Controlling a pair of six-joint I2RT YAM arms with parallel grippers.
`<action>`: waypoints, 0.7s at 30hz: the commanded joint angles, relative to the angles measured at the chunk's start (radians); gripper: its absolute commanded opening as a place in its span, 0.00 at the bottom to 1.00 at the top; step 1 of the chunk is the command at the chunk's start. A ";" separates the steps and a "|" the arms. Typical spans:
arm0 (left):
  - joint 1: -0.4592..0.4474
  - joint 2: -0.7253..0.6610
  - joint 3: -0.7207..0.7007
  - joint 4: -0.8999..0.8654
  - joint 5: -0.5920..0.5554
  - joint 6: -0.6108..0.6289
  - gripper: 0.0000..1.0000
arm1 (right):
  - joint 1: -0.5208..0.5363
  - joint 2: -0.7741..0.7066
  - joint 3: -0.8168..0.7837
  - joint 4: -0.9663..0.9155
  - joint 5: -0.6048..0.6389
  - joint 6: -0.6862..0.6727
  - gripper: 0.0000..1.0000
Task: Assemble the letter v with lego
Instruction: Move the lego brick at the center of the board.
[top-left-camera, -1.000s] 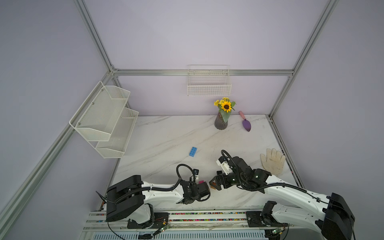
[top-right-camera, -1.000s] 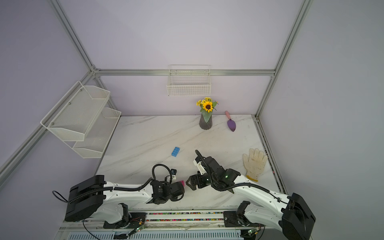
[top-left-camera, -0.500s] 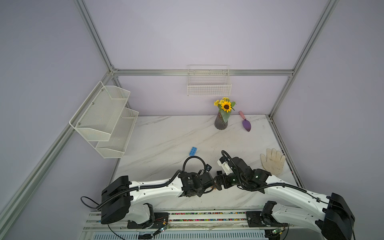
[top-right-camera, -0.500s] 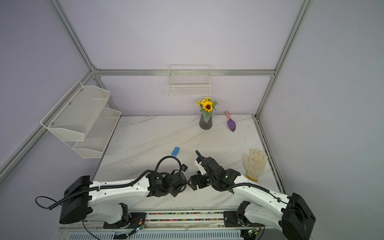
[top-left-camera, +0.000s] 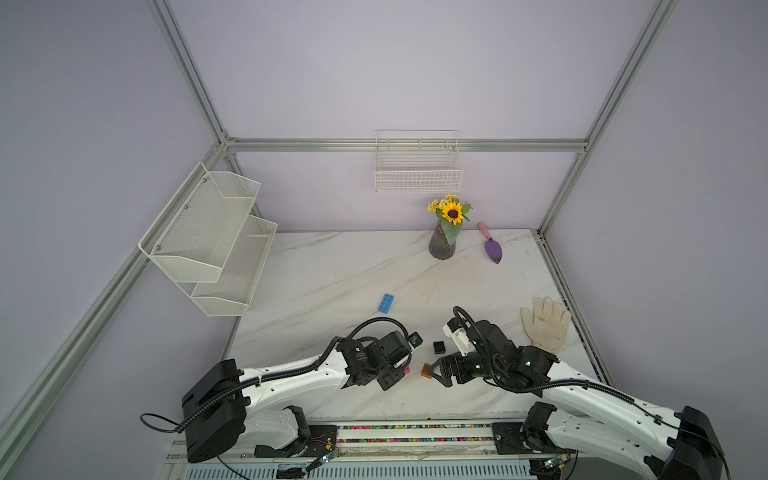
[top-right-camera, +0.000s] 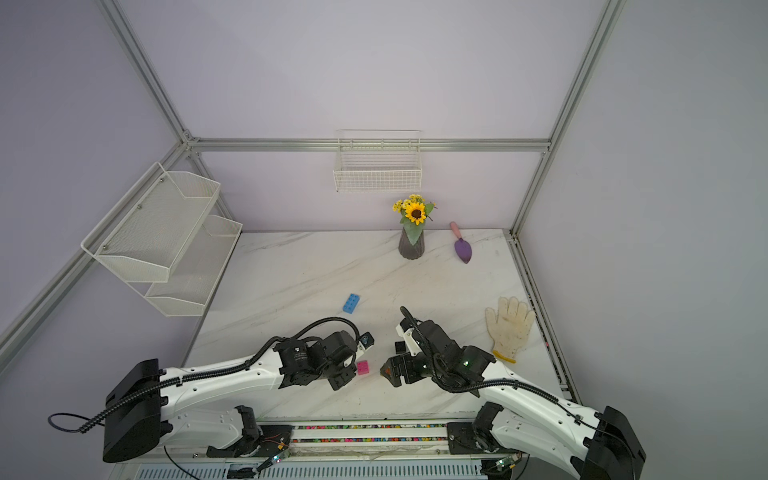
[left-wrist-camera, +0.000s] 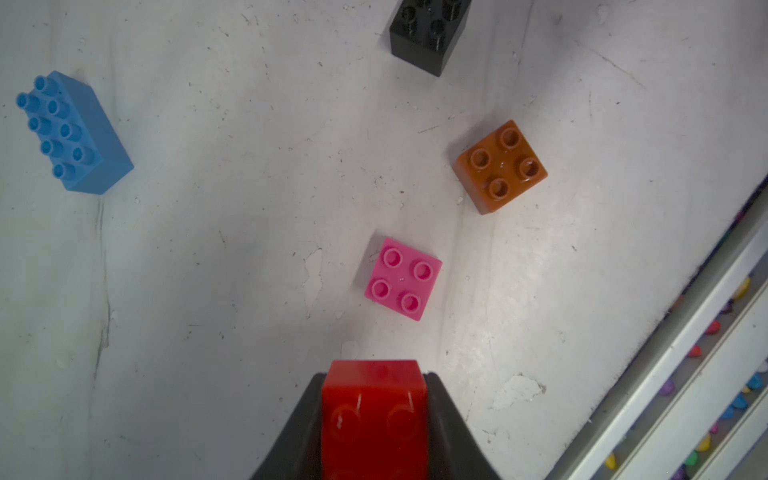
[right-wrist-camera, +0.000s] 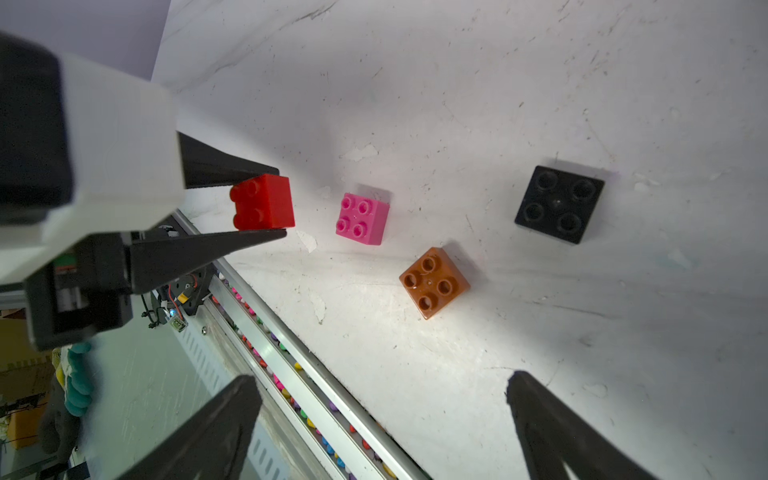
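Observation:
My left gripper is shut on a red brick, held just above the marble table. In the right wrist view the red brick sits between the left gripper's two black fingers. A pink brick lies studs up just ahead of it. Beyond lie an orange-brown brick and a black brick. The longer light-blue brick lies apart, farther back. My right gripper stands open and empty over the table's front edge, close to the orange-brown brick.
A vase of sunflowers and a purple trowel stand at the back. A white glove lies at the right edge. A mesh shelf hangs on the left wall. A rail of coloured bits runs along the front.
The left arm has lifted the red brick, staying close to the pink one. The right arm has moved a little to the right.

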 joint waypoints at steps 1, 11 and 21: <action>0.022 0.007 0.006 0.090 0.062 0.122 0.28 | 0.006 0.022 0.004 -0.056 -0.019 -0.001 0.97; 0.110 0.149 0.076 0.077 0.195 0.200 0.28 | 0.006 -0.015 -0.032 -0.078 -0.062 0.042 0.97; 0.130 0.255 0.140 0.026 0.266 0.224 0.27 | 0.006 -0.021 -0.020 -0.081 -0.051 0.048 0.97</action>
